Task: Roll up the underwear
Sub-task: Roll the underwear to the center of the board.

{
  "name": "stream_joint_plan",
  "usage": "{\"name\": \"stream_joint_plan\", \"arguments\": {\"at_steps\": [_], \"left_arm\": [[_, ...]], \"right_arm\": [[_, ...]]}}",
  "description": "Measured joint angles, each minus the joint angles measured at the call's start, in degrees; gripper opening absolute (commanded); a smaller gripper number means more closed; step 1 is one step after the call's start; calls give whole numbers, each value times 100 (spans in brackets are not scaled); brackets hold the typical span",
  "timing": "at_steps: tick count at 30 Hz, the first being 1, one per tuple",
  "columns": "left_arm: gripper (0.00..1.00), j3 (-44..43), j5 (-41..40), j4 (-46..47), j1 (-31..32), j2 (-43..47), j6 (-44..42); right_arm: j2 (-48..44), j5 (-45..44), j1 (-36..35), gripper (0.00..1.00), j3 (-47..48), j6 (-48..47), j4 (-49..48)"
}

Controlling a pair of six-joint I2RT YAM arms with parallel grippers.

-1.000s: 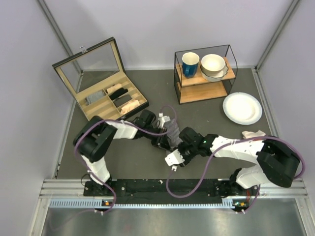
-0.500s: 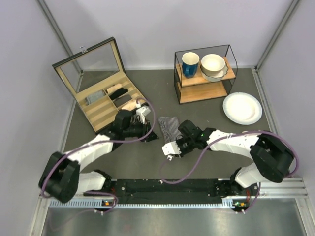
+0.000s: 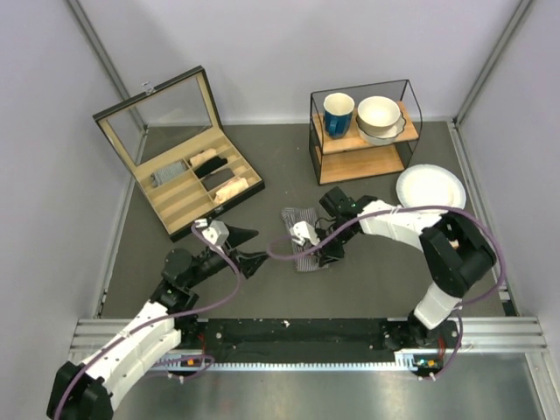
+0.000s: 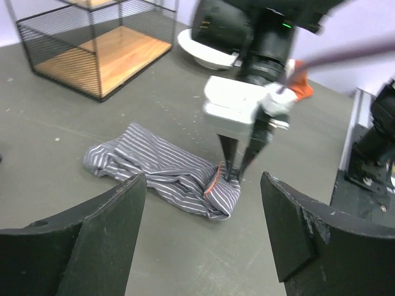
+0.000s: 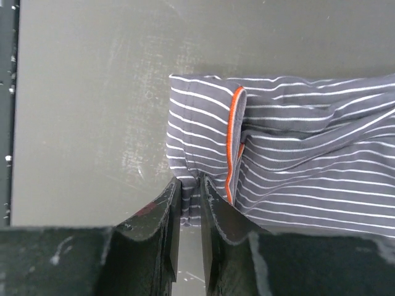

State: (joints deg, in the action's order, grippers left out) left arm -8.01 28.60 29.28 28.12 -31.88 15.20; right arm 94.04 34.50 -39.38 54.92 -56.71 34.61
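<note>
The underwear (image 3: pixel 300 229) is grey cloth with white stripes and an orange trim, lying crumpled on the table's middle. In the left wrist view the underwear (image 4: pixel 162 165) stretches from left to right. My right gripper (image 3: pixel 322 259) comes down on its near end, and its jaws are shut on a fold of the hem. From the right wrist, the right gripper (image 5: pixel 190 185) pinches the striped edge of the underwear (image 5: pixel 296 166) beside the orange trim. My left gripper (image 3: pixel 252 247) hangs open to the left of the cloth and apart from it. Nothing is between the fingers of the left gripper (image 4: pixel 202 185).
An open wooden box (image 3: pixel 188 179) with a glass lid holds fabric rolls at the back left. A wire shelf (image 3: pixel 363 131) with a blue mug and bowls stands at the back. A white plate (image 3: pixel 430 192) lies right of it. An orange-and-white cloth (image 4: pixel 302 89) shows behind the right arm.
My left gripper has let go of the underwear, opened wide and drawn back to the left. My right gripper has moved onto the cloth's near end and closed on it.
</note>
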Motion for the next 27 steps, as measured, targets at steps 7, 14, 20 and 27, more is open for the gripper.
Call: {"name": "stream_joint_plan", "arguments": {"at_steps": [7,14,20,27], "left_arm": [[75,278,350,608,1054,11,-809],[75,-74,-162,144,2798,-828,-2166],[75,-743,-1025,-623,3738,-2116,-3025],[77,-1110,-1751,-1095,4089,-2951,-3571]], "right_arm": [[1086,997,538,8,1019,-201,1591],[2031,1429,741,8,1276,-660,3259],[2153,1469,756,9,1338,-638,3613],[2149,1458,756,10,1344,-402,3473]]}}
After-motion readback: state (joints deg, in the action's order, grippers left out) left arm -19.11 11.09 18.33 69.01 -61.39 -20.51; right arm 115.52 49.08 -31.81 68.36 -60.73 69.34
